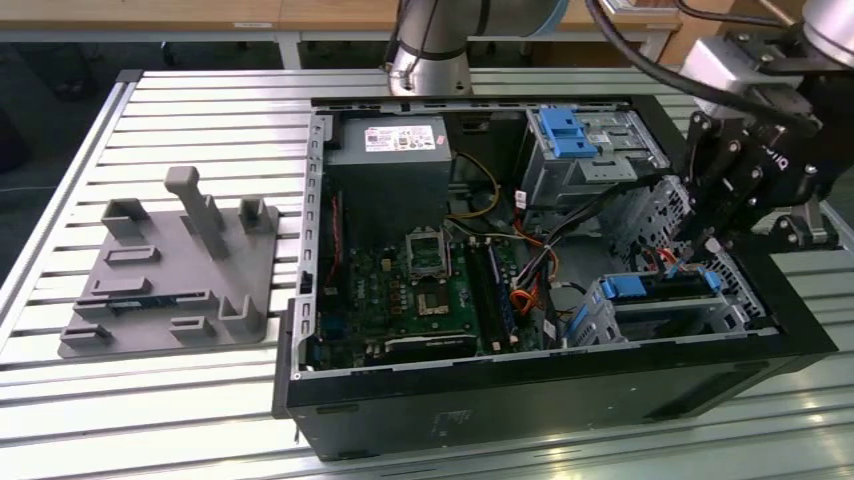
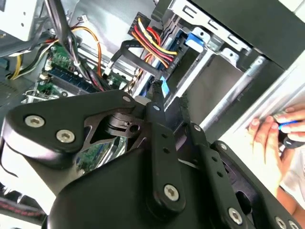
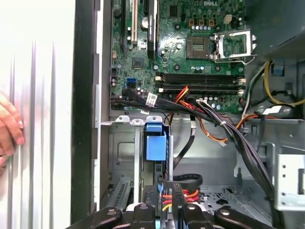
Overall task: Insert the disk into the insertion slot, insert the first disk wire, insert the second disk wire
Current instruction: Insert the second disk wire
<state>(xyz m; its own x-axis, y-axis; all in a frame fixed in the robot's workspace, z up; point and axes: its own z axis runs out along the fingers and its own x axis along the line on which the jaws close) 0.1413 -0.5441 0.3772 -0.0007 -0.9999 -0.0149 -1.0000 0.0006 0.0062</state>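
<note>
Open PC case (image 1: pixel 534 385) lies on its side on the slatted metal worktop (image 1: pixel 200 400). Inside it: green motherboard (image 1: pixel 407 290), grey power supply box (image 1: pixel 390 140) with a white label, and a taller grey cage (image 1: pixel 594 150) with a blue latch.

The disk (image 1: pixel 654 288), seen by its blue carrier, already sits in the insertion slot (image 1: pixel 694 310), the low perforated silver cage at the exterior view's right end of the case. In the first wrist view the carrier's blue tab (image 3: pixel 156 143) stands in the mouth of the slot (image 3: pixel 124 157).

The gripper (image 1: pixel 705 245) hangs on the black arm just above the disk's end, inside the case. In the first wrist view the gripper (image 3: pixel 169 198) has its fingers part open, with a bundle of red, yellow and black wires (image 3: pixel 178 195) beyond and beside the fingertips. In the second wrist view the fingertips (image 2: pixel 156 93) reach toward the same kind of bundle (image 2: pixel 150 45) and a small blue piece, and a black connector sits by the tips. Whether the fingers truly clamp the connector I cannot tell.

A person's hand (image 3: pixel 9 126) rests on the worktop outside the case wall; in the second wrist view the hand (image 2: pixel 279 138) lies beside the case edge.

A grey fixture plate (image 1: pixel 174 270) with upright posts lies well apart from the case, at the exterior view's left.
</note>
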